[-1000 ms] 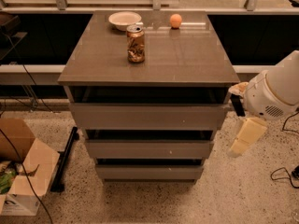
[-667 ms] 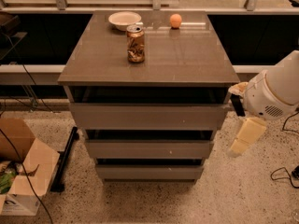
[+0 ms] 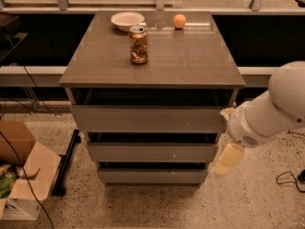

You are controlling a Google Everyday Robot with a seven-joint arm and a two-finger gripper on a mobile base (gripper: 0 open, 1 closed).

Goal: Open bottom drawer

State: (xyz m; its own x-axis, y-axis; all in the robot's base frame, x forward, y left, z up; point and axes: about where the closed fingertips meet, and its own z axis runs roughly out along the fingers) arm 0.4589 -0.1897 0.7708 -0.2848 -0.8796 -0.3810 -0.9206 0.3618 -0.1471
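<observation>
The hand (image 3: 228,159) hangs at the cabinet's (image 3: 190,56) right side, near the bottom drawer (image 3: 151,176).

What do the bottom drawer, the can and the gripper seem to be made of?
The bottom drawer: probably laminate or painted board, matte grey-beige, flat without grain. The can: metal, judging by its shiny rim. The gripper, low beside the cabinet's right side near the bottom drawer: perhaps cream plastic or rubber, dull and smooth.

I see my pale beige gripper (image 3: 227,160) hanging just off the right edge of the slim grey-beige bottom drawer (image 3: 152,176), with open speckled floor (image 3: 157,206) in front of it, while the brown cardboard box (image 3: 26,173) and black floor bar (image 3: 66,162) crowd the left side.
</observation>
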